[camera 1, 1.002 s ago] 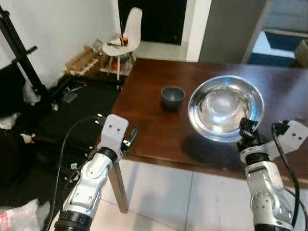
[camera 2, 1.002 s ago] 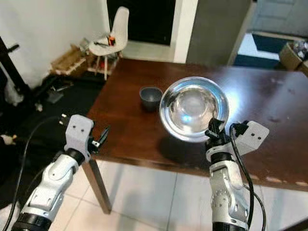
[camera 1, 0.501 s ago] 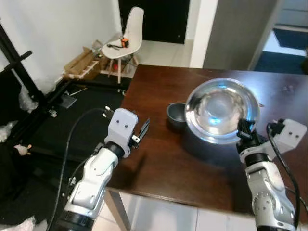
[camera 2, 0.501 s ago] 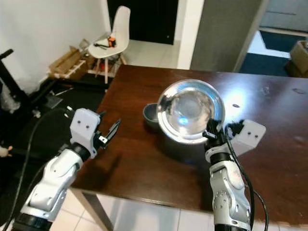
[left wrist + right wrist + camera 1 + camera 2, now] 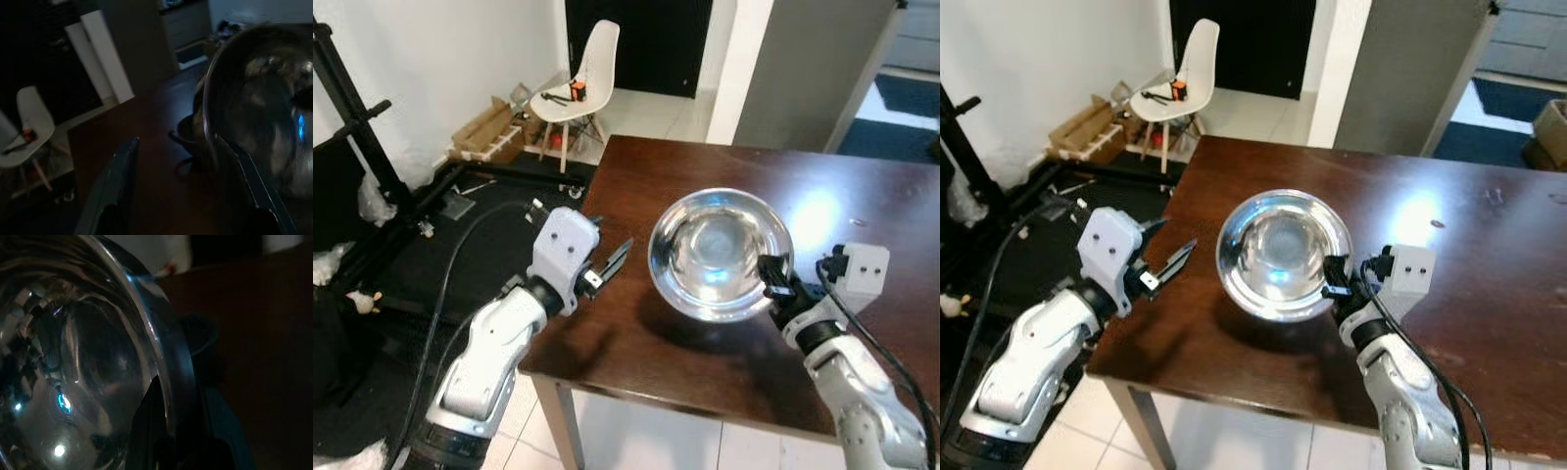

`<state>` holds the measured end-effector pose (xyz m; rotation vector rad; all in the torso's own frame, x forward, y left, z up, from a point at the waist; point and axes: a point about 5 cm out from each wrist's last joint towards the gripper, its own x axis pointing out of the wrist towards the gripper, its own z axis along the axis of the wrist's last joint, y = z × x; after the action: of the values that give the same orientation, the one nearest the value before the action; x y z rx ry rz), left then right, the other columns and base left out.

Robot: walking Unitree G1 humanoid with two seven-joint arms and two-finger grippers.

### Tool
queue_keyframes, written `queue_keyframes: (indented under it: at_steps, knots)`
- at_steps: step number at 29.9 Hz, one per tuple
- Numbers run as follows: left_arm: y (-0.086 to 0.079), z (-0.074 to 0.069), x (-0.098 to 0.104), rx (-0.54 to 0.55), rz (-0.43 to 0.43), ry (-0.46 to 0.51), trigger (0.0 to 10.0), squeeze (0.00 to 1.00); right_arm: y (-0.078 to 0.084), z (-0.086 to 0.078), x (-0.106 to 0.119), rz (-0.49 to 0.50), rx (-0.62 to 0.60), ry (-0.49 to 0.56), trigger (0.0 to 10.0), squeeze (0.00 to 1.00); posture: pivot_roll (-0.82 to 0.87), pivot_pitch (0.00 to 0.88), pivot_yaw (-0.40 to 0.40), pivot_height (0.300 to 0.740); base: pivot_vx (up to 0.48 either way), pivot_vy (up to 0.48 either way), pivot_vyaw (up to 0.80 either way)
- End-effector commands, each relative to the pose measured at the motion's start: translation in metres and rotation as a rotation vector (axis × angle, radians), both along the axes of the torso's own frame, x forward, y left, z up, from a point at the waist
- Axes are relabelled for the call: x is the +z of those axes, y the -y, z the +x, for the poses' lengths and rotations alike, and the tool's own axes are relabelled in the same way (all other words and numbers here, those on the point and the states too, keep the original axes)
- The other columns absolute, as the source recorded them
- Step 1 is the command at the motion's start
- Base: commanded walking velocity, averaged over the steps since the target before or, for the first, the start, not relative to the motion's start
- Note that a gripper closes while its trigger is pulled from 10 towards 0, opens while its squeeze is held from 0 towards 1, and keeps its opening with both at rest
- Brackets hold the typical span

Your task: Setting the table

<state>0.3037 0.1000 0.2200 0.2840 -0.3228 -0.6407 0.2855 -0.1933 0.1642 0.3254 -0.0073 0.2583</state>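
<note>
A large shiny steel bowl [image 5: 720,253] hangs tilted above the dark wooden table [image 5: 626,333]. My right gripper [image 5: 771,284] is shut on its near right rim, and the right wrist view shows the rim [image 5: 166,362] pinched between the fingers. My left gripper [image 5: 613,245] stands open over the table's left edge, a short way left of the bowl, with nothing between its fingers [image 5: 120,186]. In the left wrist view a small dark bowl [image 5: 188,139] sits on the table just behind the steel bowl [image 5: 259,112]. In the eye views the steel bowl hides it.
A white chair [image 5: 582,73] with small items on its seat stands beyond the table's far left corner. A black stand [image 5: 352,127] and wooden crates [image 5: 489,122] are on the floor to the left. The table's near edge [image 5: 685,392] runs below both arms.
The view has come closer over the table. The steel bowl, still in my right gripper, has barely moved but now covers the small dark bowl. My left gripper has reached in over the table's edge.
</note>
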Motion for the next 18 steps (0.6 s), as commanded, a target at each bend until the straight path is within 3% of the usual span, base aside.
queue_keyframes:
  at_steps: [1,3,4,6,12,18]
  knots:
    - [0.0,-0.001,0.007,-0.033,0.017,0.006,10.0,0.0,-0.019,-0.001,-0.001,0.059,0.121,-0.045,10.0,0.0,-0.06,0.0,0.084,0.74,0.0,0.0,0.0]
    - [-0.001,-0.001,0.01,-0.04,0.022,0.011,10.0,0.0,-0.023,0.001,-0.003,0.093,0.132,-0.075,10.0,0.0,-0.06,0.0,0.083,0.74,0.0,0.0,0.0]
    - [-0.002,-0.001,0.016,-0.059,0.043,0.026,10.0,0.0,-0.033,0.008,-0.01,0.169,0.147,-0.154,10.0,0.0,-0.04,0.0,0.078,0.74,0.0,0.0,0.0]
    - [-0.004,-0.002,0.022,-0.071,0.065,0.041,10.0,0.0,-0.039,0.014,-0.017,0.217,0.145,-0.223,10.0,0.0,-0.04,0.0,0.076,0.74,0.0,0.0,0.0]
    - [-0.007,-0.003,0.03,-0.079,0.082,0.057,10.0,0.0,-0.046,0.031,-0.025,0.269,0.101,-0.282,10.0,0.0,-0.03,0.0,0.079,0.74,0.0,0.0,0.0]
    - [-0.018,-0.005,0.053,-0.042,0.066,0.097,10.0,0.0,-0.065,0.074,-0.021,0.327,0.078,-0.348,10.0,0.0,0.02,0.02,0.075,0.74,0.0,0.0,0.0]
